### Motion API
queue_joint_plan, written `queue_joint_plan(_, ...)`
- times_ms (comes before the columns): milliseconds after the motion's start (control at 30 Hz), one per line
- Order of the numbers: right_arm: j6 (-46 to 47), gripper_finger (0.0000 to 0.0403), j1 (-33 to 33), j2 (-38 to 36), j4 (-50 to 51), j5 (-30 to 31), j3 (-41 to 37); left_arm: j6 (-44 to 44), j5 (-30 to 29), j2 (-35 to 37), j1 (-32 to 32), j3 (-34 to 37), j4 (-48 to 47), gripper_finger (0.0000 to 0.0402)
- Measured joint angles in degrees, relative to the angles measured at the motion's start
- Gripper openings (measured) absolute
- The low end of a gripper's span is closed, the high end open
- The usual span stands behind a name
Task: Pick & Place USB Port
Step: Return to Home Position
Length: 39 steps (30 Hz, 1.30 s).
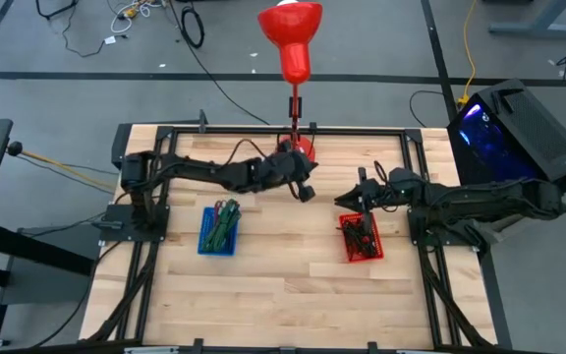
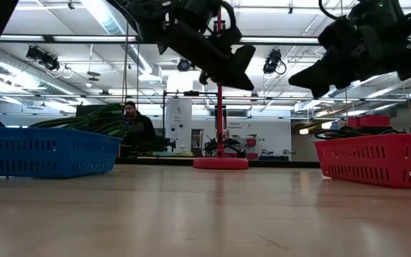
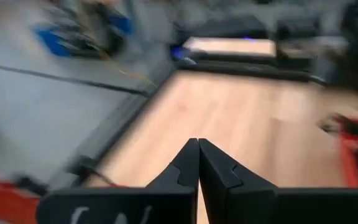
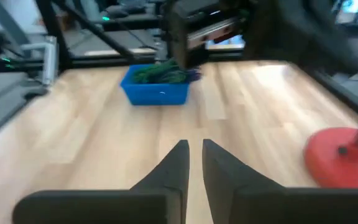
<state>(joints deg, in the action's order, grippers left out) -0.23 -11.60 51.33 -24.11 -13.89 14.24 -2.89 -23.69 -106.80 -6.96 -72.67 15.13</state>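
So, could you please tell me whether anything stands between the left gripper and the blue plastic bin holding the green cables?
Nothing visible does. The left gripper hangs shut above the table's middle, and only bare wooden tabletop lies between it and the blue plastic bin.

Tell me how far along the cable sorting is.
Sorting looks done: cables lie in the blue bin and the red bin, none loose on the table. In hand: nothing; left claw and right claw hang empty above mid-table. Left: returning both home.
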Motion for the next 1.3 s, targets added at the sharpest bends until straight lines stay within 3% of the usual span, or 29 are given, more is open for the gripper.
queue_joint_plan(167,-3.5,0.0047,-2.6,0.0,-1.6,1.0,0.0,3.6,14.2,-0.2,-3.2,0.0,-0.7,0.0007)
queue_joint_plan(300,-4.1,0.0047,-6.5,-0.1,-1.9,-0.3,0.0,3.1,16.3,0.0,-3.3,0.0,-4.4,0.0012)
queue_joint_plan(500,-4.5,0.0047,-13.8,-0.1,-1.0,-9.0,-1.9,0.9,24.7,2.0,-3.3,0.0,-10.1,0.001)
queue_joint_plan(700,1.3,0.0047,-18.8,-0.9,-13.3,-14.9,-9.7,-0.8,26.5,8.2,-3.9,1.8,-15.9,0.0008)
queue_joint_plan(767,3.4,0.0047,-19.2,-1.4,-19.7,-15.7,-12.9,-0.2,26.5,11.8,-4.7,5.8,-15.3,0.0011)
queue_joint_plan(1133,4.3,0.0047,-19.5,-2.0,-18.4,-16.7,-13.3,7.7,22.8,46.1,-5.9,44.6,10.0,0.001)
queue_joint_plan(1300,4.6,0.0047,-19.4,-2.0,-19.9,-14.8,-13.3,12.1,23.1,58.4,-3.7,54.5,13.2,0.0008)
